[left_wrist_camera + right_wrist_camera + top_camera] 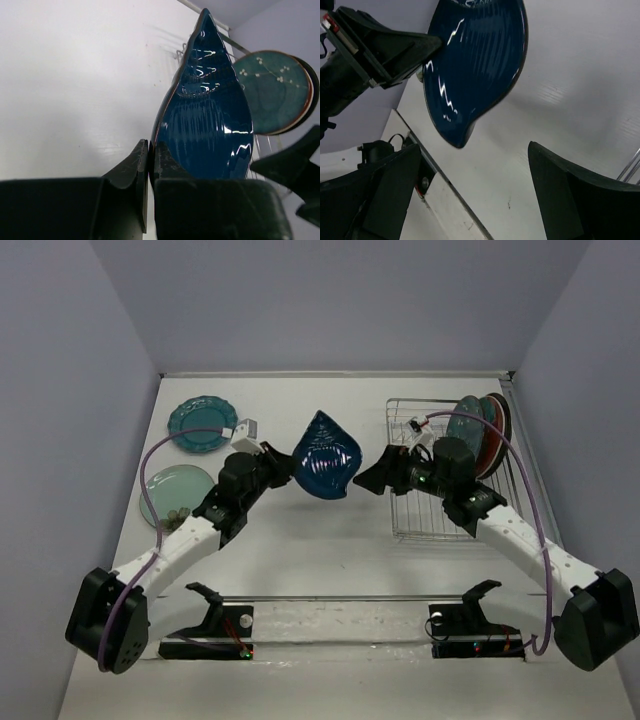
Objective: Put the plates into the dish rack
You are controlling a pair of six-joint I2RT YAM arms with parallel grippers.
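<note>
My left gripper is shut on the rim of the dark blue leaf-shaped plate and holds it up above the middle of the table; the plate takes up the middle of the left wrist view and shows in the right wrist view. My right gripper is open and empty, just right of that plate, not touching it. The silver wire dish rack stands at the right, with dark teal and red-patterned plates upright at its far end. The scalloped teal plate and the pale mint plate lie flat at the left.
The table's right wall runs close behind the rack. A rail lies along the near edge between the arm bases. A purple cable loops over each arm.
</note>
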